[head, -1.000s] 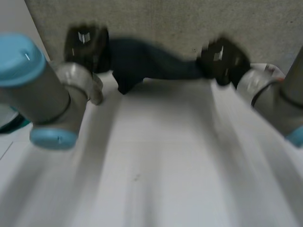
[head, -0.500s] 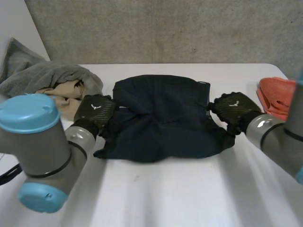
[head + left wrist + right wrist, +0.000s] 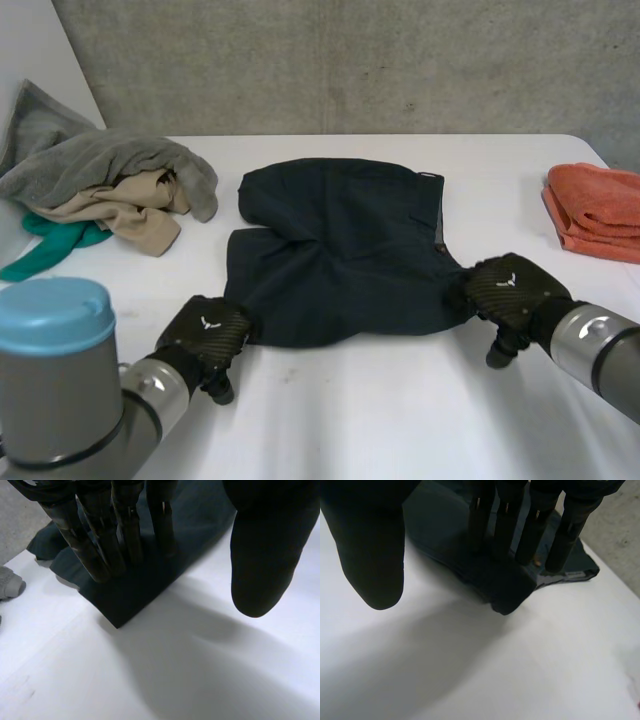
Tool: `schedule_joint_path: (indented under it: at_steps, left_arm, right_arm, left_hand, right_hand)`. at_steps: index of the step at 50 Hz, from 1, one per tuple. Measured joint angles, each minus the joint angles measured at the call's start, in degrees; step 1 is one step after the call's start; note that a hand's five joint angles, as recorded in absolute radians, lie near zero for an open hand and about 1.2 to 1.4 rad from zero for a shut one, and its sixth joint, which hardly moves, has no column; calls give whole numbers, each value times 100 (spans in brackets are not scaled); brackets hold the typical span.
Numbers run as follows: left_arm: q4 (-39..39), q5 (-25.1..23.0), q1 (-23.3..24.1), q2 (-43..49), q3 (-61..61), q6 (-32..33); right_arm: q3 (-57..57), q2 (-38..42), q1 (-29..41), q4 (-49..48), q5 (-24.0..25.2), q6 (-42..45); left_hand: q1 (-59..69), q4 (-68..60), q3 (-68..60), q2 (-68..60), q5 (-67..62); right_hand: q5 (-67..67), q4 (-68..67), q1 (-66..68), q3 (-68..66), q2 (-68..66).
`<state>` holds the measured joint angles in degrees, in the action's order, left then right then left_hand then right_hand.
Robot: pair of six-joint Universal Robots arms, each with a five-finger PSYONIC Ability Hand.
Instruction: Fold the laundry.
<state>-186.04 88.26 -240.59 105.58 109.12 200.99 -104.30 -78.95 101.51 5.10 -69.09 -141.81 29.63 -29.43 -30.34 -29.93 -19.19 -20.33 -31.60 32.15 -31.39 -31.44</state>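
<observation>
Head view: dark shorts (image 3: 340, 250) lie spread out mid-table (image 3: 400, 420), wrinkled through the middle, one edge facing the robot.
Left hand (image 3: 208, 333): low on the table at the near left corner of the shorts, back of the hand up.
Left wrist view: fingers (image 3: 92, 550) are straight and side by side, tips down on the corner of the shorts. The thumb (image 3: 260, 555) is spread wide over bare table, off the cloth. Nothing pinched, so the hand is apart and only resting on the fabric.
Right hand (image 3: 512, 288): at the near right corner of the shorts, back of the hand up.
Right wrist view: fingers (image 3: 502, 515) are straight, tips on the shorts just inside the corner. The thumb (image 3: 370, 545) is held well away over bare table. No grip here either, fingers and thumb apart.
Pile: grey towel (image 3: 100, 160) heaped over a beige cloth (image 3: 130, 215) and a green cloth (image 3: 50, 248) at the far left, near the shorts but not touching.
Orange towel (image 3: 598, 210): folded at the far right edge of the table, well apart from the shorts.
</observation>
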Motion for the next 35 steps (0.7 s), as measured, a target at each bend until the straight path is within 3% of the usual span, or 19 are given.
schedule_joint_path:
  at_steps: [8,21,26,30,35]
  left_arm:
    - [-102,238,14,957,-971,8]
    - [0,1028,59,2193,-2765,367]
    - [-13,1055,66,2495,-3234,615]
    - [13,1039,80,2708,-3497,739]
    - [108,1015,100,2969,-3754,898]
  right_arm:
    - [490,1008,-77,-1273,119,-154]
    - [1379,1981,245,-1563,69,-160]
    - [1620,2203,360,-1639,-60,-174]
    - [1736,2255,420,-1668,-198,-197]
    - [1837,2179,460,-1622,-361,-295]
  left_hand:
    - [-228,308,318,293,321]
    - [-228,308,318,329,343]
    - [-228,297,318,322,325]
    - [-204,148,269,223,113]
    - [363,-336,-231,-266,-358]
  right_hand:
    - [61,31,0,24,11]
    - [-192,-38,20,-81,-70]
    - [-1611,-1477,1372,-1511,-1540]
    - [-3486,-3480,2979,-3481,-3500]
    - [-3587,-3681,3014,-3643,-3571]
